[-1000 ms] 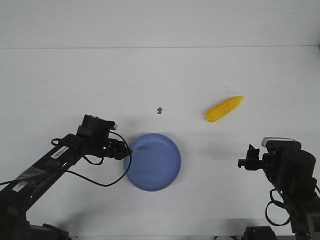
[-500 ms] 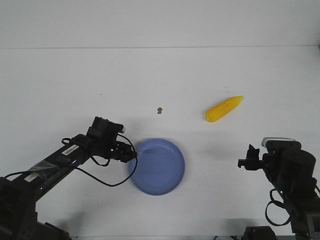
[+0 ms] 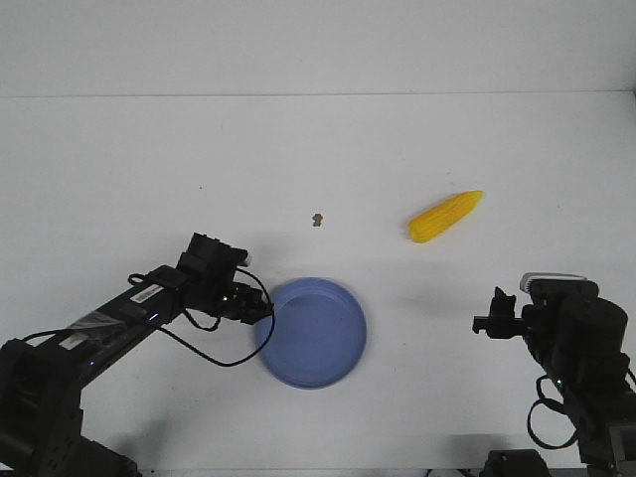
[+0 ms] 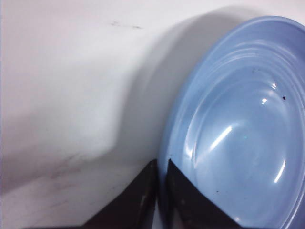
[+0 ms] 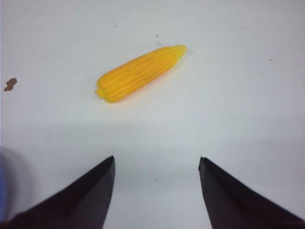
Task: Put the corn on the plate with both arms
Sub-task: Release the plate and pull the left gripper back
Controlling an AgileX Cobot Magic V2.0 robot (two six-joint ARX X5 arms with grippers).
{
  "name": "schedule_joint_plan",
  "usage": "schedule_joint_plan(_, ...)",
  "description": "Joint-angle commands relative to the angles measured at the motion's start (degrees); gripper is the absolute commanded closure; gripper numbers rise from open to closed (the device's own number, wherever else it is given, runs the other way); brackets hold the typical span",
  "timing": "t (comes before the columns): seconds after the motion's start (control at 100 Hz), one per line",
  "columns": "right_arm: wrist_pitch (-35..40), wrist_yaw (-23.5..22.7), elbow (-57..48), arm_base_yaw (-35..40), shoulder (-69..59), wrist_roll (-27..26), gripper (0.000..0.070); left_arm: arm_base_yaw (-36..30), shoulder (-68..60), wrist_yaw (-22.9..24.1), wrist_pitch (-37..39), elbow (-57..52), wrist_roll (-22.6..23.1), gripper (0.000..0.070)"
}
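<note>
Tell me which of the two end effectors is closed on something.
The left end effector: its fingers pinch the plate rim. The right end effector is open, holding nothing, short of the corn.

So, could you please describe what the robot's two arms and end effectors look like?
Both arms are black and jointed. The left arm carries white labels along its link and a loose black cable looping beside its small black end effector. The right arm is bulkier, with a light grey cap on top and a black cable. The right end effector's fingers are black, tapering wedges.
</note>
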State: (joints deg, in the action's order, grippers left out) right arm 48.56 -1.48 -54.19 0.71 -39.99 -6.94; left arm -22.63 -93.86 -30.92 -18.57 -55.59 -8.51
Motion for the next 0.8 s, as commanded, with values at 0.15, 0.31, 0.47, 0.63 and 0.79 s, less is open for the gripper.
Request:
schedule_joint_plan(0.15,-0.6,0.0,-0.9,0.1,-0.2,-0.4,0.0327,-0.3,-1.3,-0.3,-0.1,-0.6,-0.1,0.0436)
schedule_joint_plan(0.31,-0.6,0.0,-0.9,0.1,-0.2,-0.4,0.0327,-0.3,-1.3,-0.3,-0.2,-0.6,-0.2,0.0273)
schedule_joint_plan(0.47,-0.5,0.0,-0.9,0.1,-0.2,-0.4,0.0327,0.2,-0.5,-0.4,-0.2,-0.7,0.0,0.0168)
schedule_joint_plan(0.63,-0.5,0.0,-0.9,0.1,-0.2,-0.4,0.0327,1.4,3.1,-0.3,0.6,-0.9,0.2,0.0097)
schedule_joint_plan(0.79,-0.6,0.0,-0.9,0.1,-0.2,-0.4,0.0327,4.3,10.3,1.1,0.1,-1.0,2.7,0.0098)
